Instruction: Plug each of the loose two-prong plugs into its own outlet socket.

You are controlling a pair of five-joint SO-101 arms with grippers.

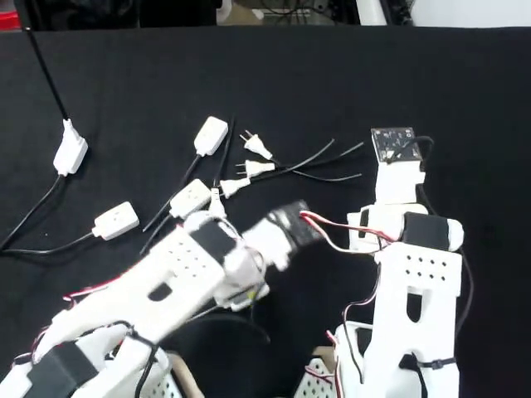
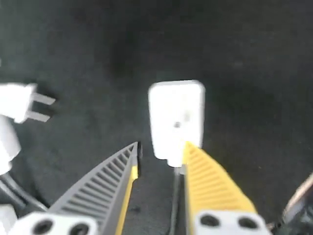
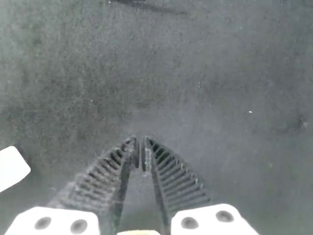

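Note:
In the left wrist view my left gripper (image 2: pixel 161 147) is open, grey finger (image 2: pixel 107 191) on one side and yellow finger (image 2: pixel 210 181) on the other. A white outlet socket (image 2: pixel 176 117) lies just past the fingertips, partly hidden by the yellow one, and its cable runs back between the fingers. A loose two-prong plug (image 2: pixel 22 103) lies off to the side. From above, three loose plugs (image 1: pixel 253 168) lie mid-table beside the sockets (image 1: pixel 191 197), and the left arm (image 1: pixel 207 257) stretches towards them. My right gripper (image 3: pixel 140 144) is shut and empty over bare black cloth.
More white sockets lie at the far left (image 1: pixel 70 149), left of centre (image 1: pixel 116 220) and further back (image 1: pixel 210 135), with thin black cables (image 1: pixel 323 162) trailing over the black cloth (image 1: pixel 465 91). The right arm (image 1: pixel 406 240) stands upright at the right. A white object (image 3: pixel 12 166) shows in the right wrist view.

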